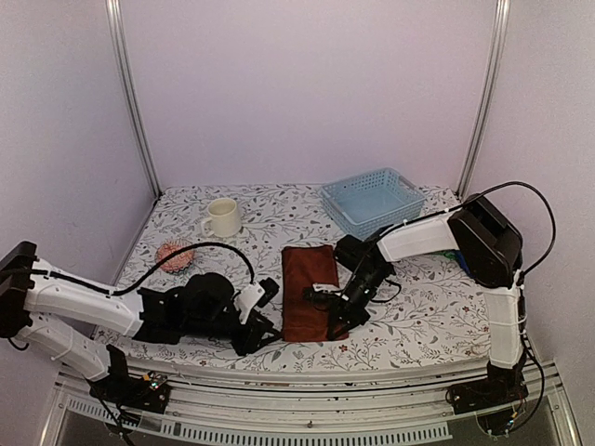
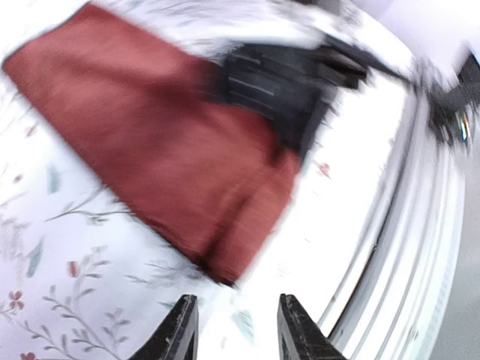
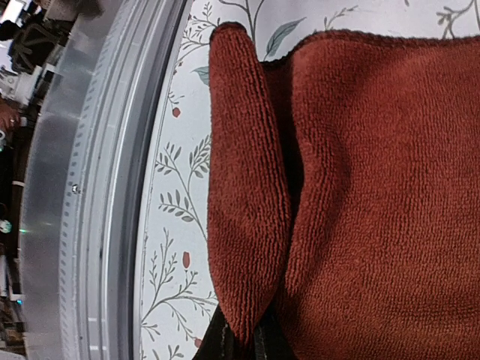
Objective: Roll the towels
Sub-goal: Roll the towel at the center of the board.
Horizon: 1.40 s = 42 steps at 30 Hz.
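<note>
Because the right gripper [image 3: 244, 343] pinches only the turned-up near edge of the rust-brown towel [image 1: 305, 277], lying flat on the desk [image 1: 418, 316], that thin hold may slip and the fold flop back; the left gripper [image 2: 236, 322] stands parted, empty, beside the near corner.

No readable text, label, brand or number anywhere

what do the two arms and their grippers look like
The left arm and right arm are white shells with black joints, each with a thin black cable. Their grippers are black; the left gripper has dark, tapered fingers.
</note>
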Tool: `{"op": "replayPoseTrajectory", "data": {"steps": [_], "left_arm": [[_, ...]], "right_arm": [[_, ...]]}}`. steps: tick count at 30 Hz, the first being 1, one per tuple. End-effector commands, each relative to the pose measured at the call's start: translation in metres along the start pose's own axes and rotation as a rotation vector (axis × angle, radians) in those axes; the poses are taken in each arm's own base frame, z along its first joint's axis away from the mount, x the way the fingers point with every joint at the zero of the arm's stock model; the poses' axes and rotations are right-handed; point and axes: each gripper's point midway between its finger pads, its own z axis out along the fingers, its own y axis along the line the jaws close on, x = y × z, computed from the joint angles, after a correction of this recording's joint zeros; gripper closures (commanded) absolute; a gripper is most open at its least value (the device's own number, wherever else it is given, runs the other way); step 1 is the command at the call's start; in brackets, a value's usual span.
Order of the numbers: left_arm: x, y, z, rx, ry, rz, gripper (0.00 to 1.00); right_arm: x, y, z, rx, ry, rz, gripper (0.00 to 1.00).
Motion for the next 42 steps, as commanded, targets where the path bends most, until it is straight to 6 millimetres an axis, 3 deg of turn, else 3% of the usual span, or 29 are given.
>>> {"op": "replayPoseTrajectory", "data": {"steps": [1,4,7,11,14,19,30,36,39,42], "left_arm": [[-0.018,-0.02,-0.015,-0.086,-0.196,0.349,0.67],[-0.02,-0.044,-0.012,-0.059,-0.203,0.496,0.68],[-0.023,-0.059,0.005,-0.066,-0.175,0.632,0.63],[-0.016,-0.059,0.039,-0.127,-0.071,0.8,0.5],[-0.012,-0.057,0.055,-0.15,-0.027,0.899,0.5],[-0.005,-0.062,0.072,-0.114,0.006,0.939,0.56],[0.018,-0.055,0.1,-0.115,0.095,0.991,0.64],[0.018,-0.041,0.109,-0.202,0.106,1.004,0.8],[0.016,-0.043,0.107,-0.19,0.102,1.0,0.93],[0.014,-0.049,0.103,-0.157,0.103,0.976,1.0]], "right_arm": [[0.032,0.016,0.01,-0.208,0.049,0.221,0.92],[0.031,0.014,0.009,-0.239,0.032,0.247,0.92],[0.031,0.012,0.009,-0.237,0.034,0.251,0.92],[0.03,0.01,0.009,-0.235,0.035,0.257,0.92],[0.03,0.009,0.01,-0.235,0.037,0.264,0.92],[0.029,0.01,0.01,-0.242,0.03,0.27,0.91],[0.03,0.009,0.011,-0.252,0.026,0.274,0.91],[0.029,0.011,0.009,-0.258,0.021,0.274,0.9],[0.017,0.021,-0.003,-0.278,-0.025,0.257,0.83],[-0.003,0.033,-0.031,-0.271,-0.104,0.176,0.66]]}}
